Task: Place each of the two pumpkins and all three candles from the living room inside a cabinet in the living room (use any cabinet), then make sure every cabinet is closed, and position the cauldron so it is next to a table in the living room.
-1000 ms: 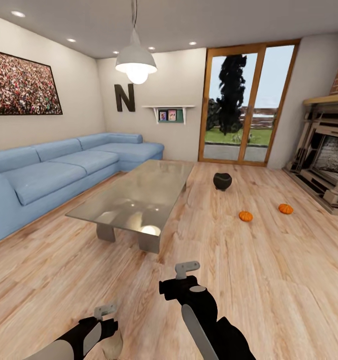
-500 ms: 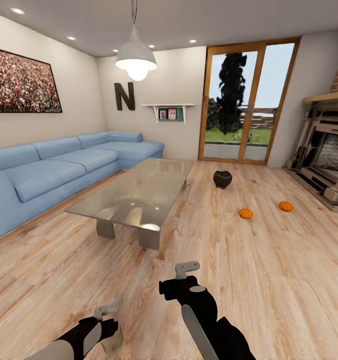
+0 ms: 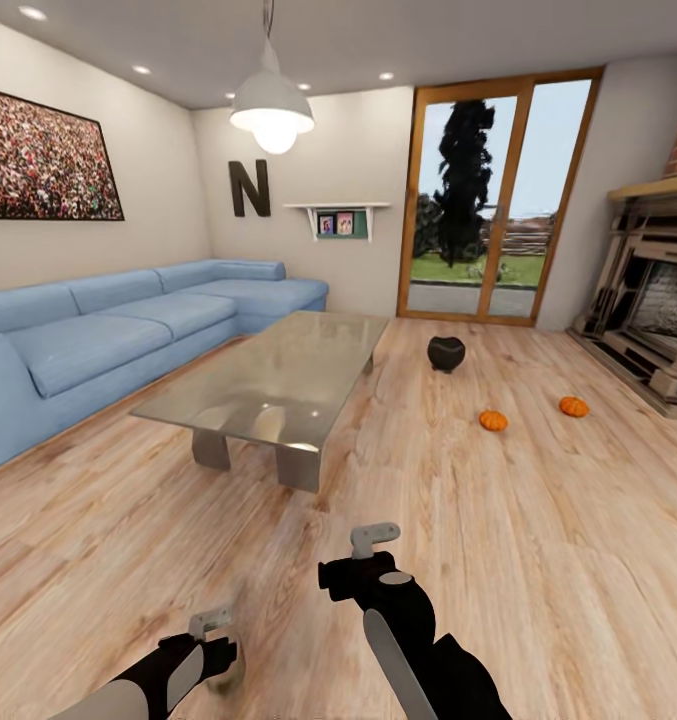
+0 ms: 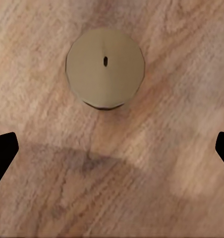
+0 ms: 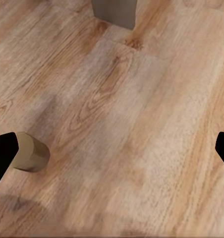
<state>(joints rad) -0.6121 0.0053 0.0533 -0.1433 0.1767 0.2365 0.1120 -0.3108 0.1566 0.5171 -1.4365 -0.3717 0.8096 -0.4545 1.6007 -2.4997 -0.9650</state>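
Observation:
A stubby pale candle (image 4: 104, 68) stands upright on the wood floor right below my left gripper (image 4: 112, 153), which hangs open above it. The same candle (image 3: 221, 674) sits by my left gripper (image 3: 210, 622) at the bottom of the head view, and the right wrist view catches the candle (image 5: 30, 152) from the side. My right gripper (image 3: 374, 540) is open and holds nothing. Two orange pumpkins (image 3: 493, 421) (image 3: 573, 406) lie on the floor to the right. The black cauldron (image 3: 445, 353) stands past them, right of the grey coffee table (image 3: 268, 385). The cabinet is out of view.
A blue corner sofa (image 3: 108, 345) lines the left wall. A fireplace (image 3: 658, 320) juts out at the right, with glass doors (image 3: 493, 200) at the back. A table leg (image 5: 114, 12) shows near my right gripper. Open floor lies between me and the pumpkins.
The whole view has shifted slightly, so the camera moved. The candle now sits a little closer under my left gripper. Both arms keep their pose.

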